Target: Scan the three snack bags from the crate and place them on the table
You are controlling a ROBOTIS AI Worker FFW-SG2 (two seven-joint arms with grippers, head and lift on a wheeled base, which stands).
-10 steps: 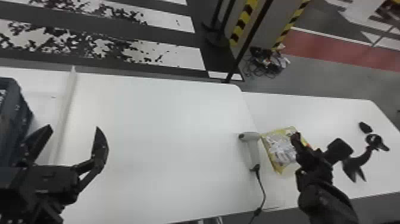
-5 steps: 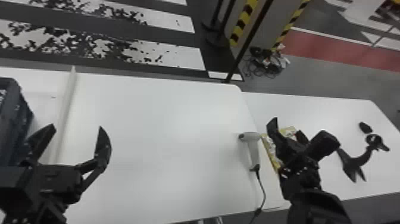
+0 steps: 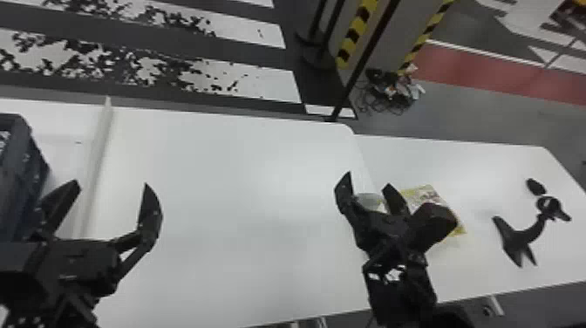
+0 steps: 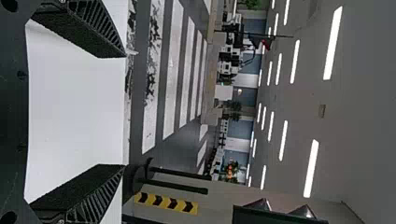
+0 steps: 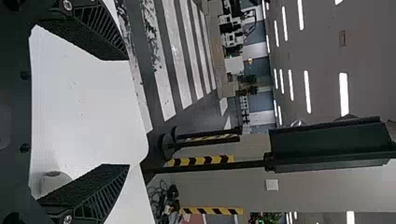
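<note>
And there's the snack bag (image 3: 426, 193), laid flat on the right-hand counter (image 3: 475, 174), partly covered by the right arm. One bag out, then, probably scanned and placed; two look left to be done, though what is held in the crate (image 3: 22, 174) at far left can't be made out. Just left of the bag, the scanner (image 3: 369, 200) is mostly hidden behind the right end effector (image 3: 368, 182), its fingers spread, nothing gripped, the arm stretched from the near edge over the main counter's (image 3: 244, 209) right side. A pick-up of the scanner is suggested. Over on the left, beside the crate, the left end effector (image 3: 111, 185) is held wide, empty, tips pointed far.
</note>
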